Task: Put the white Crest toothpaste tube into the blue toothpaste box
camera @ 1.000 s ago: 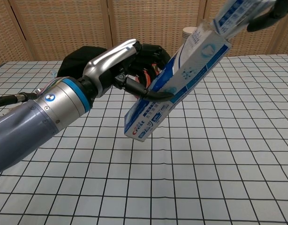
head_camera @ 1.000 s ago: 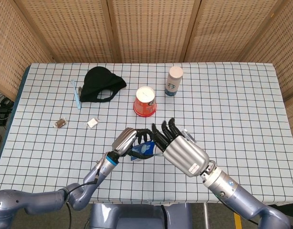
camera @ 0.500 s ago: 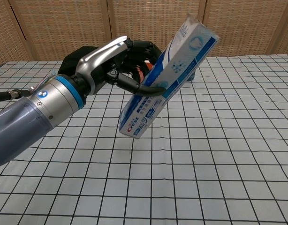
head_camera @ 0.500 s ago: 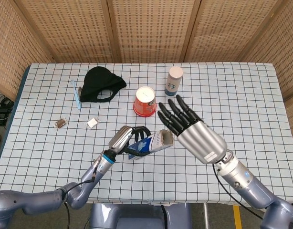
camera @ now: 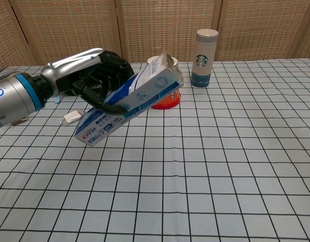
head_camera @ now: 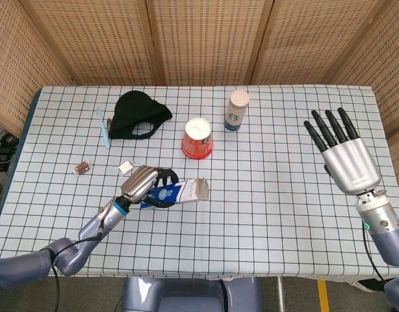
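Note:
My left hand (head_camera: 142, 184) (camera: 89, 75) grips the blue toothpaste box (head_camera: 179, 192) (camera: 127, 105) around its middle and holds it tilted above the table, its open flap end up toward the right. No white tube shows outside the box, and I cannot see into the box. Far off at the right, my right hand (head_camera: 343, 155) is raised with its fingers spread and nothing in it. It does not show in the chest view.
An upturned red paper cup (head_camera: 197, 138) (camera: 164, 99) sits just behind the box. A white Starbucks bottle (head_camera: 236, 110) (camera: 204, 51), a black cloth (head_camera: 138, 115), a blue toothbrush (head_camera: 104, 128) and two small wrappers (head_camera: 125, 167) (head_camera: 82, 168) lie on the checked tablecloth (head_camera: 277, 195).
My right hand has let go of the tube and swung away to the far right, fingers spread. My left hand has carried the box leftward and lowered its tilt.

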You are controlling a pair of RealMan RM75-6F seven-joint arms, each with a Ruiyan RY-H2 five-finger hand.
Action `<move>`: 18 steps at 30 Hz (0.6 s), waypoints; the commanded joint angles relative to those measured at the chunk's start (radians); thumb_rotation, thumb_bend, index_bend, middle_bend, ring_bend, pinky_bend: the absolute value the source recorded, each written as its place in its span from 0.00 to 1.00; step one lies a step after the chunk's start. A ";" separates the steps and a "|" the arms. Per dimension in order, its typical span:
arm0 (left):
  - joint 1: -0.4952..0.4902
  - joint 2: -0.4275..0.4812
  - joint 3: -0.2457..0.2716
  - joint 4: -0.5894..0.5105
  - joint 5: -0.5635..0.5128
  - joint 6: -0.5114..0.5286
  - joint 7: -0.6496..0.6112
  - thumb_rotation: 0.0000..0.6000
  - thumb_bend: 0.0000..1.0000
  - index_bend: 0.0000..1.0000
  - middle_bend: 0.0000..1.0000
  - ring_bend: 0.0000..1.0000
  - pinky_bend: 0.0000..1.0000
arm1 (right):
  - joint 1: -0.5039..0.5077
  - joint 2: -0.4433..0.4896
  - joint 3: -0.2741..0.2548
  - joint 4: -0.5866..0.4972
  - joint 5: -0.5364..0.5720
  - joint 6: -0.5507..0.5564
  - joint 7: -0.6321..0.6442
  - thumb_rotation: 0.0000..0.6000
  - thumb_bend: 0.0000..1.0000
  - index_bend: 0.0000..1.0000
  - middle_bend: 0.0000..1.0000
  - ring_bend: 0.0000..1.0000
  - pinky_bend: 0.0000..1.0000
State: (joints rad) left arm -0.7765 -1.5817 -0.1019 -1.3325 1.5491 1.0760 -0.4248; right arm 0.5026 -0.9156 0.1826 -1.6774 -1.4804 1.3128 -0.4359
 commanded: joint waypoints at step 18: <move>-0.014 -0.094 0.071 0.202 0.005 -0.100 0.067 1.00 0.27 0.53 0.49 0.53 0.63 | -0.125 -0.262 -0.218 0.557 -0.165 -0.006 0.567 1.00 0.00 0.09 0.06 0.00 0.00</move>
State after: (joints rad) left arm -0.7896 -1.6713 -0.0320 -1.1353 1.5546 0.9791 -0.3594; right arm 0.3836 -1.1696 -0.0293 -1.1299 -1.6368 1.2989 0.1232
